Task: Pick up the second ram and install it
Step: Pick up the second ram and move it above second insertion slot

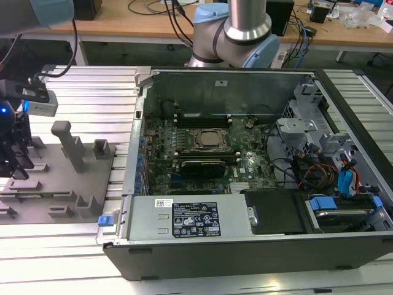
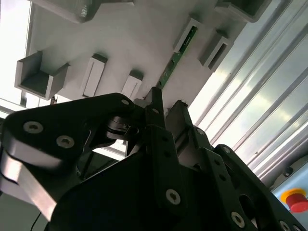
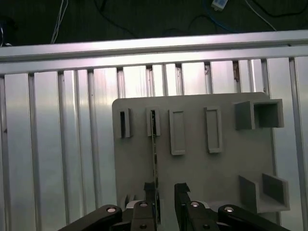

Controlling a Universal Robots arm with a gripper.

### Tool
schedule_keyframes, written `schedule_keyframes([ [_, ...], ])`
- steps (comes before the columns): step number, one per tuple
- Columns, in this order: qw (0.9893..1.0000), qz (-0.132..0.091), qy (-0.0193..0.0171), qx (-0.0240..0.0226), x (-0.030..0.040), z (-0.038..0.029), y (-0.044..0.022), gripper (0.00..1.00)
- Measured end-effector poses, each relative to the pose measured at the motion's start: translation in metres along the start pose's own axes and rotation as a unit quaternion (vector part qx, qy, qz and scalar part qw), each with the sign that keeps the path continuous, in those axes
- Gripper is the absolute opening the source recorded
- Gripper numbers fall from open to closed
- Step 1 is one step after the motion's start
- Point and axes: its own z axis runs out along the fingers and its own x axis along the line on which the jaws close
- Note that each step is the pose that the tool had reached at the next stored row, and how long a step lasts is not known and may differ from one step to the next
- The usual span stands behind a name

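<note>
Pickup step: over the fixture plate (image 3: 207, 168), the hand (image 3: 165, 188), narrowly parted, is still above the second ram (image 3: 154, 144); gripping calls for centring on its thin edge.

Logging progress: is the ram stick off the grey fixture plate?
No: in the first wrist view the second ram stands on edge in a slot of the fixture plate, by the open gripper.

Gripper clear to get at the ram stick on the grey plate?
Likely yes: the open gripper sits right by the ram stick, standing on edge in the grey plate, nothing between.
</note>
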Motion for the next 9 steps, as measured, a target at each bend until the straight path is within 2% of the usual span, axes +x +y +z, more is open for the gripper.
schedule_keyframes([
  [9,1.0000,-0.001,0.0001,-0.0001,0.0061,0.0071,-0.0005,0.30],
])
